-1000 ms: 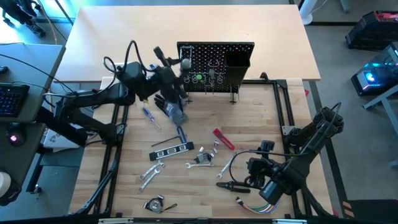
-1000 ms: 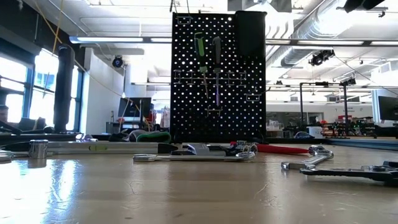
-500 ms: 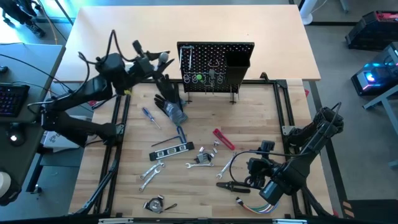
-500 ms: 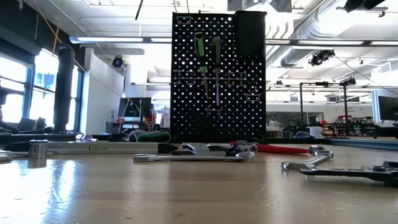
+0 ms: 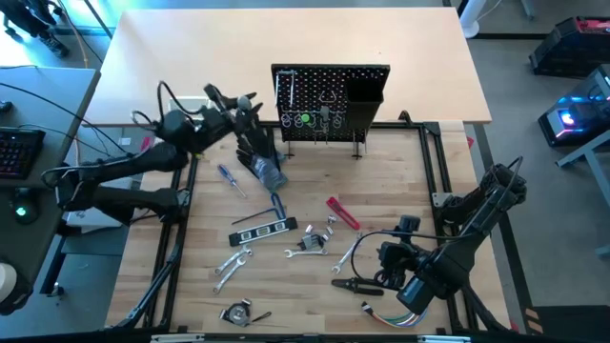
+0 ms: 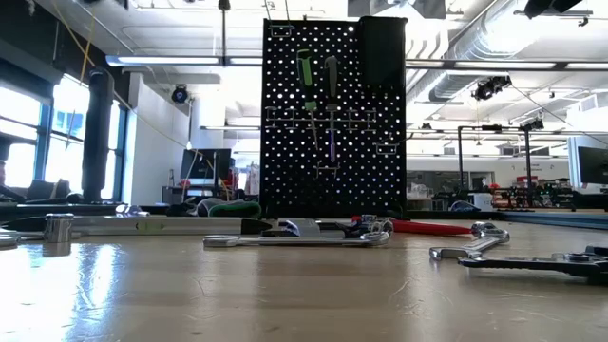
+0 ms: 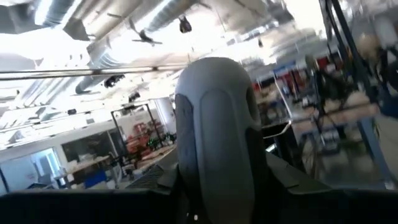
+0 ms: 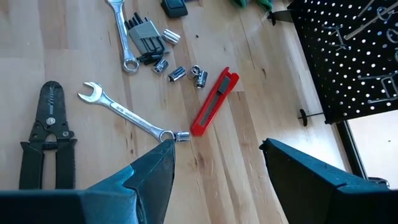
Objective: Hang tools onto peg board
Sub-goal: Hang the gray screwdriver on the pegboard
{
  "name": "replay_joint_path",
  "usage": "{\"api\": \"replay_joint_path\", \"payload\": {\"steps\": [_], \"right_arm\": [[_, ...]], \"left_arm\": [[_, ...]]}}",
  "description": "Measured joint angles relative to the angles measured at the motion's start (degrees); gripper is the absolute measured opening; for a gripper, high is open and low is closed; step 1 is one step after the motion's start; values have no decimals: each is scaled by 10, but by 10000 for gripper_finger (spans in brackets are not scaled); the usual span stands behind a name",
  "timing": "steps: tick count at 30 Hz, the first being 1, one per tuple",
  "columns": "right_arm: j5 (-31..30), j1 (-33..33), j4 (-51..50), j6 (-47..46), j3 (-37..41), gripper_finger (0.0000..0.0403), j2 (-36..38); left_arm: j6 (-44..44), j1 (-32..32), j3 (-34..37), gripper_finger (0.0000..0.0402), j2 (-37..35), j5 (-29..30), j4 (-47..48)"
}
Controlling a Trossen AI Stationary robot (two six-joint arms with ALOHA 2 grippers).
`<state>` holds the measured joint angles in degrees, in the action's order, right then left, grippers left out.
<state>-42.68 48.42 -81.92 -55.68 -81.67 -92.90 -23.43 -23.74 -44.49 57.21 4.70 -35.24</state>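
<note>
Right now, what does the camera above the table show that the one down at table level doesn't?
Only the high view shows both arms: the left hand raised beside the peg board, gripping a gray tool, and the right hand waiting open near the table's front. It also shows the blue-handled tool and the coloured wires.

Only the low view shows the room behind, and the peg board's face with a green-handled tool hanging upright.

Both show the peg board, the level, the red tool and wrenches.
</note>
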Motion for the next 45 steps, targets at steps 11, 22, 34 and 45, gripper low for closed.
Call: {"api": "replay_joint_path", "payload": {"steps": [11, 22, 34, 45], "right_arm": [[-4, 0, 3, -7, 0, 240, 0], [-4, 0, 3, -19, 0, 240, 0], [7, 0, 3, -33, 0, 240, 0], [10, 0, 3, -34, 0, 240, 0]], "left_arm": [[53, 9, 72, 107, 172, -1, -369], [64, 11, 37, 107, 288, 4, -492], [45, 11, 21, 107, 321, 11, -516], [-1, 23, 34, 107, 316, 19, -532]]}}
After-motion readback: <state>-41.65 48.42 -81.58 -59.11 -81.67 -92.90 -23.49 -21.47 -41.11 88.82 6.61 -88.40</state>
